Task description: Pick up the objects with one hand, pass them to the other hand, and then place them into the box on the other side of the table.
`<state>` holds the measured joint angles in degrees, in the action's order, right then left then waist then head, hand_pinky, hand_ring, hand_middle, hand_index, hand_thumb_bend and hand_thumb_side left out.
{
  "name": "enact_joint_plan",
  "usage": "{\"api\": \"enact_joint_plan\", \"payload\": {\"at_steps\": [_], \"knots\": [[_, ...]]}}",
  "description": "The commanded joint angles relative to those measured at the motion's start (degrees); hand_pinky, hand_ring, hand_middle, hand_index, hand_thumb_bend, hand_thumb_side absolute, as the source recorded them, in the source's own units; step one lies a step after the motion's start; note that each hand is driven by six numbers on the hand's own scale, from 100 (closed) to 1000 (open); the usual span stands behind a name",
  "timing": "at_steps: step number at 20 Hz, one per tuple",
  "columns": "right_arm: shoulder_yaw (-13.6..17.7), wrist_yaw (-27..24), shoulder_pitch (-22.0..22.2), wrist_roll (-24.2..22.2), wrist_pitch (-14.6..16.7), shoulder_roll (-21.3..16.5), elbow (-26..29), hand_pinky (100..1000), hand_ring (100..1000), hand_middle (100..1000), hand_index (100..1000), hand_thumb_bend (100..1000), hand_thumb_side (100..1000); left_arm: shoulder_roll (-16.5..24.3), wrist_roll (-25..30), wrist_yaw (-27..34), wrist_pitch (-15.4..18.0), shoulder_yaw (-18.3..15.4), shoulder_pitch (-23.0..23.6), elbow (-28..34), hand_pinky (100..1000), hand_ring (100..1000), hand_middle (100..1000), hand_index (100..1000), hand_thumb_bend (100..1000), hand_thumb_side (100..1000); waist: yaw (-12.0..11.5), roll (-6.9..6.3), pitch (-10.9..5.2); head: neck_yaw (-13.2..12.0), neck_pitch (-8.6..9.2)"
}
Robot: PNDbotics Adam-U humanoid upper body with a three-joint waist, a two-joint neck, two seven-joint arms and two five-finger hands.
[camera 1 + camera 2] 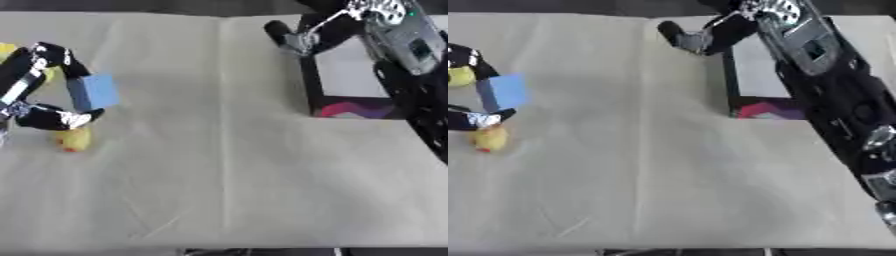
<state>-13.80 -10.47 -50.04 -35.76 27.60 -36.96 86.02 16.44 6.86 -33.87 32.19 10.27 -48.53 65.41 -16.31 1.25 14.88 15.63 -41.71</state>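
A: We see the left hand at the table's left edge, fingers and thumb curled round a blue block, long axis near upright.

B: Our right hand hangs beside the box; it's open. A yellow toy lies under the left hand.

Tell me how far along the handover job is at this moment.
Early. The box interior looks bare where visible. The left robot hand is holding the blue block up off the table; the right robot hand is moving by the box. A yellow toy still lies on the table.
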Motion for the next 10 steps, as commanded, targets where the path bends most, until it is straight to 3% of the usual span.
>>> {"api": "enact_joint_plan", "payload": {"at_steps": [1, 10], "knots": [[-1.68, 2.95, -3.29, 0.7, 1.87, 1.57, -3.39, 893, 1000, 972, 1000, 100, 100, -1.61, 0.88, 1.46, -1.59, -1.02, -0.05, 2.65, 643, 391, 356, 431, 160, 100, 0.03, 0.01, -1.94, 0.4, -0.13], [-6.12, 11.68, -8.36, 1.59, 7.28, 7.84, -10.68, 887, 1000, 970, 1000, 100, 100, -6.85, -1.09, 2.11, -4.22, -1.98, 1.65, 6.39, 639, 380, 346, 424, 100, 100, -0.13, 0.44, -2.09, 1.21, -0.61]]}}
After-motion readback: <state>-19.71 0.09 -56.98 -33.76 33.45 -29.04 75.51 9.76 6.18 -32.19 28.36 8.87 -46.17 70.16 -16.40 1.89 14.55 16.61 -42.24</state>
